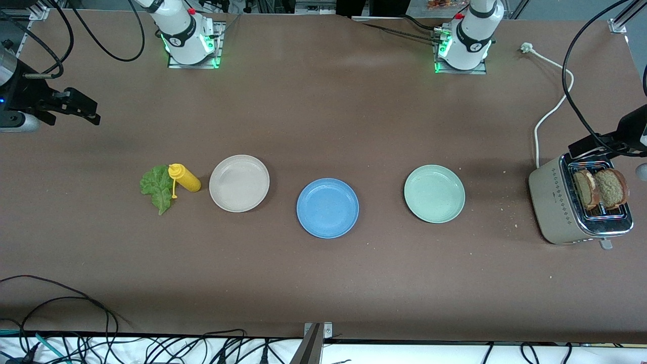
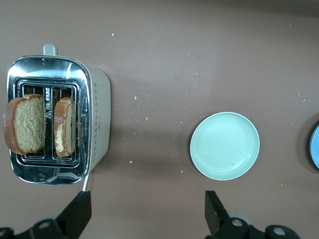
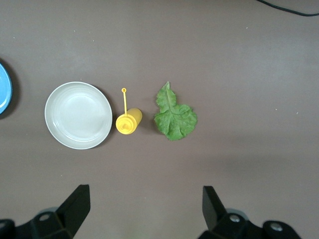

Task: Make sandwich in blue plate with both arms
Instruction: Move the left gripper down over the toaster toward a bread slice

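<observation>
The left hand (image 2: 144, 216) hangs in the air with its two black fingers (image 2: 77, 211) spread wide and nothing between them. Its arm comes out from the white base with green lights at its end of the tabletop (image 1: 323, 283), and the hand is over the tabletop close to the toaster (image 1: 579, 205). Two slices of brown toast (image 1: 601, 188) stand upright in the toaster's slots, one in each. There is small print on the metal top between the slots, but I cannot read it. A white cord (image 1: 551, 108) runs from the toaster to a plug lying on the tabletop.

The right hand (image 3: 144, 214) is also up in the air, fingers (image 3: 75, 206) spread apart and empty, over bare tabletop at the right arm's end. The lettuce leaf (image 1: 157, 188) lies flat just beside the yellow squeeze bottle (image 1: 184, 177), touching it in the front view.

The bottle stands between the leaf and the beige plate (image 1: 239, 183). Next along comes the blue plate (image 1: 327, 208), slightly nearer the front camera, holding nothing. The pale green plate (image 1: 434, 193) sits between the blue plate and the toaster, well apart from both.

The tabletop is covered in matte brown material, sprinkled with pale crumbs around the toaster. Black cables trail along the edge nearest the front camera.
</observation>
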Available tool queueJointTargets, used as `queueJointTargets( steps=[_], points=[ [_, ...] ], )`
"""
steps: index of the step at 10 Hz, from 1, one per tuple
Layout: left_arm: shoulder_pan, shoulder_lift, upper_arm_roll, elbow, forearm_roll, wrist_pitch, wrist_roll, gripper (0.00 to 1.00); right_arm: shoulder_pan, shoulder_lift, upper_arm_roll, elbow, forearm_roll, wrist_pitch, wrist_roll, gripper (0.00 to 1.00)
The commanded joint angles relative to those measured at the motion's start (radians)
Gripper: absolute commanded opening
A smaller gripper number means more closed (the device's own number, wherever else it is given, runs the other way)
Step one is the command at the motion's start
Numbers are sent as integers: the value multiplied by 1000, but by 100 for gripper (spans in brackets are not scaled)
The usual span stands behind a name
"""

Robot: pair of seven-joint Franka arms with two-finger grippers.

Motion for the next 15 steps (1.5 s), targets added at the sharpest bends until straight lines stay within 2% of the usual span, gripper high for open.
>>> queueJointTargets(
  steps=[1, 9, 12, 15],
  points=[
    [1, -11, -2, -13, -4, -3, 16, 100, 2, -9, 2, 11, -10, -18, -10, 100],
    [7, -11, -1, -11, -3, -3, 20, 100, 0, -9, 2, 11, -12, -18, -10, 100],
    [91, -8, 1, -1, -1, 0, 127, 100, 2, -9, 2, 11, -10, -18, -10, 100],
    [130, 28, 1, 1, 98, 9, 204, 100, 0, -9, 0, 11, -10, -18, -10, 100]
  ],
)
